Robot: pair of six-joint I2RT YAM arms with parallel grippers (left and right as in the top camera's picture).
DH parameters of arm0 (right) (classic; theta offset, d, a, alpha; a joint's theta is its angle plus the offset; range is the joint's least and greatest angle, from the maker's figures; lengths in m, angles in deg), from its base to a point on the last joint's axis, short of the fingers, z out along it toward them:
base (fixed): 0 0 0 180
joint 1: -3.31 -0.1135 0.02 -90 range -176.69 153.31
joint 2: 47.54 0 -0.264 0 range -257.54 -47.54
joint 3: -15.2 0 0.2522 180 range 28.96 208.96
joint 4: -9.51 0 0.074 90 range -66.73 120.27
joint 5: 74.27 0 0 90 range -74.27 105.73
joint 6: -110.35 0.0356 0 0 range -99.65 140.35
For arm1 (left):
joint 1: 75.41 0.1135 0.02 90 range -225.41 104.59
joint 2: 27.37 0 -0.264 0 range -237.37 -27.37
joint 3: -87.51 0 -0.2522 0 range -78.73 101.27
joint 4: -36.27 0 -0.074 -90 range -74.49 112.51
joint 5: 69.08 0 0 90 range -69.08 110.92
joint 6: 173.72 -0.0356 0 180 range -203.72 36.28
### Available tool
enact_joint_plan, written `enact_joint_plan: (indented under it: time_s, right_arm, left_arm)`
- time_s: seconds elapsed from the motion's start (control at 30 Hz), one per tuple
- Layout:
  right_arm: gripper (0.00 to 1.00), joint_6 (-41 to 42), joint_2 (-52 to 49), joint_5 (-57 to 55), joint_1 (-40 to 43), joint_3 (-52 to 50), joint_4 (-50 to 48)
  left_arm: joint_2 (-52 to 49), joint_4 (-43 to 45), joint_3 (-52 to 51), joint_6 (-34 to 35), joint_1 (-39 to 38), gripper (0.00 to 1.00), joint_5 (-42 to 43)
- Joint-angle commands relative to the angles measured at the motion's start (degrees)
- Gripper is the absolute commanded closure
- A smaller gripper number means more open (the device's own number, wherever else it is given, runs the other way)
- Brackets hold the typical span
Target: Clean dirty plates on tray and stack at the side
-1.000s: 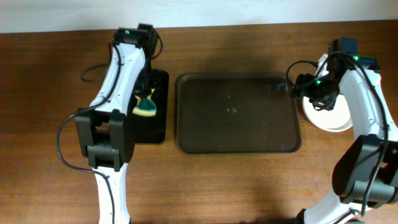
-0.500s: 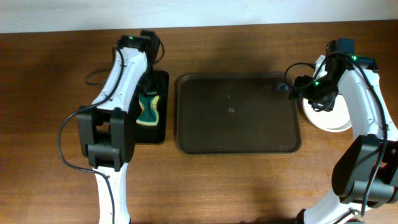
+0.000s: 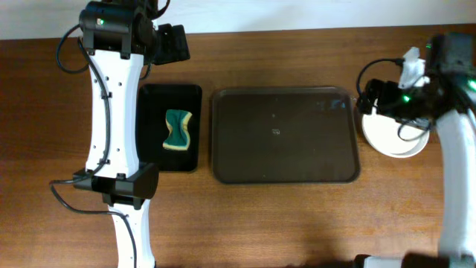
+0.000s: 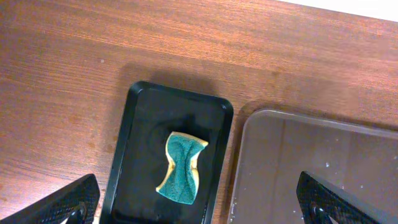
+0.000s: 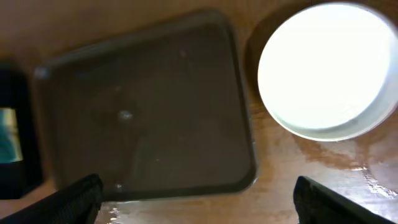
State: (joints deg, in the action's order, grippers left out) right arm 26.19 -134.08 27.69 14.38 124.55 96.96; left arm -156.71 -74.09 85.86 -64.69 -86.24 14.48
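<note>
Left arm (image 3: 111,112) is seen stretched along the left side of the bench (image 3: 297,223), its white link running toward the far edge. Left tool (image 3: 172,43) is held beyond the black tray (image 3: 152,112). Right arm (image 3: 455,149) is bent in from the right edge, with right tool (image 3: 374,97) held over the gap between tray (image 3: 282,160) and plates (image 3: 394,141).

Tool state is not resolved overhead. In each wrist view the fingertips (image 4: 68,205) are seen at both lower corners, wide apart, nothing clamped; same for the right fingertips (image 5: 74,196).

Plates are found on the bench just right of the tray, off it. The stack's side wall and glossy patches on the wood beside it are shown only by the right wrist view; plate count cannot be told.

Plates: white, round, shallow. Tray: dark brown, rectangular, rounded corners, raised rim. Black tray: narrower, glossy. Sponge (image 3: 178,130): green over yellow, pinched at the waist, lying in the black tray. Bench: brown wood grain.
</note>
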Motion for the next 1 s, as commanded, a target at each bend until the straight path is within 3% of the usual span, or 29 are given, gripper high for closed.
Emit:
enact_joint_plan:
  time_s: [0.0, 0.17, 0.47, 0.57, 0.77, 0.97]
  right_arm:
    - [0.01, 0.0, 8.9, 0.5, -0.3, 1.2, 1.8]
    - [0.01, 0.8, 16.2, 0.5, -0.3, 1.2, 3.7]
    - [0.01, 0.3, 16.4, 0.2, -0.3, 1.1, 3.0]
    - [0.01, -0.6, 19.4, -0.3, -0.6, -4.2, -6.2]
    - [0.01, -1.2, 48.0, -2.0, -3.9, -45.7, -44.5]
    - [0.01, -1.2, 71.4, -2.8, -8.2, -76.7, -66.4]
  left_arm:
    - [0.0, -0.1, 0.3, -0.5, 0.1, 0.01, 0.0]
    - [0.0, -0.1, 0.3, -0.5, 0.1, 0.00, 0.0]
    - [0.0, -0.1, 0.3, -0.5, 0.1, 0.01, 0.0]
    - [0.0, -0.1, 0.3, -0.5, 0.1, 0.01, 0.0]
    - [0.0, -0.1, 0.3, -0.5, 0.1, 0.01, 0.0]
    - [0.0, -0.1, 0.3, -0.5, 0.1, 0.01, 0.0]
